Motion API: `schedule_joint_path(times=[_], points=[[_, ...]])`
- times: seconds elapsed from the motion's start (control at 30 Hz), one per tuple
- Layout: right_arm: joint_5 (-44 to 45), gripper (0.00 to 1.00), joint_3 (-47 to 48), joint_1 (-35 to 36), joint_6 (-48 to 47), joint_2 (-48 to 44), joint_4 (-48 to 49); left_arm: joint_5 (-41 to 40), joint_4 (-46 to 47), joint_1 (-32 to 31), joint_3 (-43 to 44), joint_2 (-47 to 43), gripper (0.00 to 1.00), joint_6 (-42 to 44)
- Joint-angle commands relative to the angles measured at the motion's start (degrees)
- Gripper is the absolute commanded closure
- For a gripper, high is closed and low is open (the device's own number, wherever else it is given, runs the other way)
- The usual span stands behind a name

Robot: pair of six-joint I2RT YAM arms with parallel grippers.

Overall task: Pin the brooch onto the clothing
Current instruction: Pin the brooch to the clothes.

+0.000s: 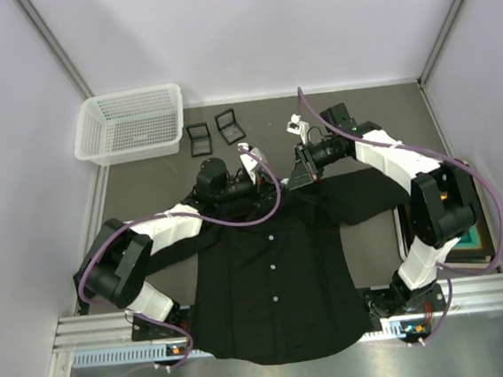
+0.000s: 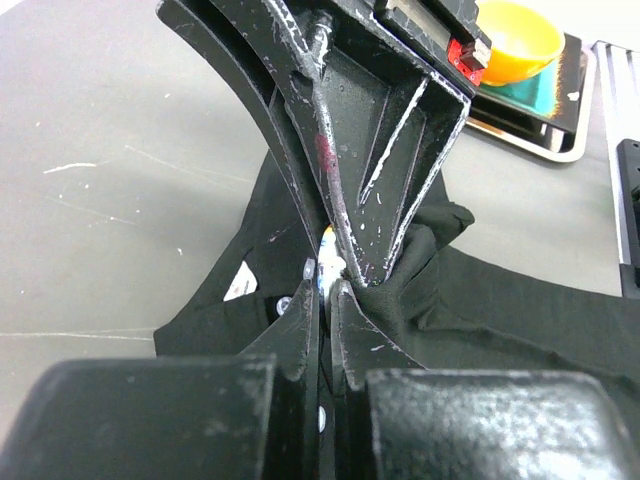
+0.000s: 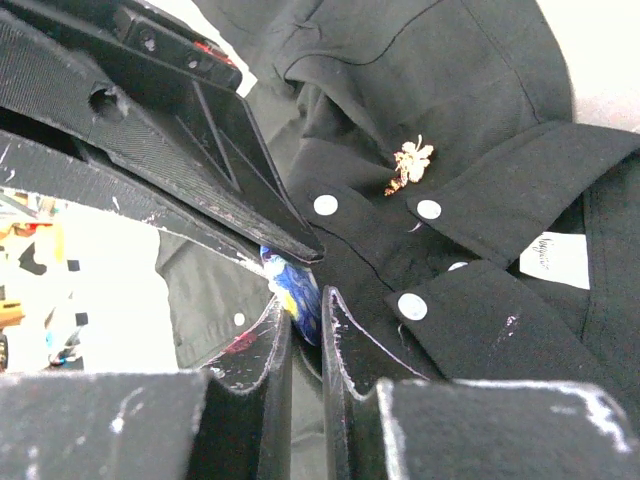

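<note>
The black shirt [image 1: 274, 284] lies flat on the table [image 1: 361, 124], front up, its hem hanging over the near edge between the two arm bases and its collar toward the far side. From above, both arms cover the collar, so where the fingertips meet is hidden there. The wrist views show it. The left gripper [image 2: 325, 290] has its fingers pressed together at bunched fabric; whether it pinches cloth cannot be told. The right gripper [image 3: 305, 296] is clamped narrowly on a small blue object [image 3: 293, 280], too blurred to identify, and the left tips touch that object too. One gold flower-shaped brooch [image 3: 411, 162] sits on the shirt just beyond the collar buttons [image 3: 325, 205]; its pin is not visible. Five white buttons show in the right wrist view and three from above. To the right, a tray [image 1: 471, 252] is partly hidden by the right arm. Farther off lie two black cases [image 1: 199, 138] and, far left, one white basket [image 1: 105, 149].
</note>
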Motion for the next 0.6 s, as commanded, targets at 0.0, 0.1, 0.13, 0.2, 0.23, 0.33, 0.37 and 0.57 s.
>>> schedule_joint_path(times=[0.0, 0.1, 0.13, 0.2, 0.23, 0.33, 0.37, 0.57], points=[[2.5, 1.0, -1.1, -3.9, -1.4, -4.0, 10.7, 10.3, 4.9, -1.6, -1.2, -3.7, 1.0, -0.4], [1.9, 1.0, -2.2, -3.9, -3.2, -5.1, 11.2, 10.2, 5.2, -1.6, -1.2, -3.4, 1.0, -0.8], [1.5, 1.0, -2.5, -3.9, -3.7, -5.5, 11.4, 10.2, 5.5, -1.4, -1.2, -3.3, 1.0, -1.0], [1.4, 1.0, -3.0, -3.9, -4.0, -5.9, 11.7, 10.1, 5.6, -1.2, -1.2, -3.3, 1.0, -1.1], [1.2, 1.0, -3.1, -3.9, -4.4, -6.0, 11.6, 10.1, 5.6, -1.2, -1.1, -3.2, 1.0, -1.2], [1.9, 1.0, -3.2, -3.9, -4.4, -6.1, 11.8, 9.9, 5.6, -1.3, -1.1, -3.3, 1.0, -0.9], [1.9, 1.0, -2.9, -3.9, -4.1, -5.8, 11.7, 10.1, 5.6, -1.3, -1.1, -3.3, 1.0, -0.8], [-1.7, 0.96, -3.0, -3.9, -5.8, -6.7, 12.3, 11.9, 5.8, -1.3, -1.2, -3.2, 1.0, -0.4]])
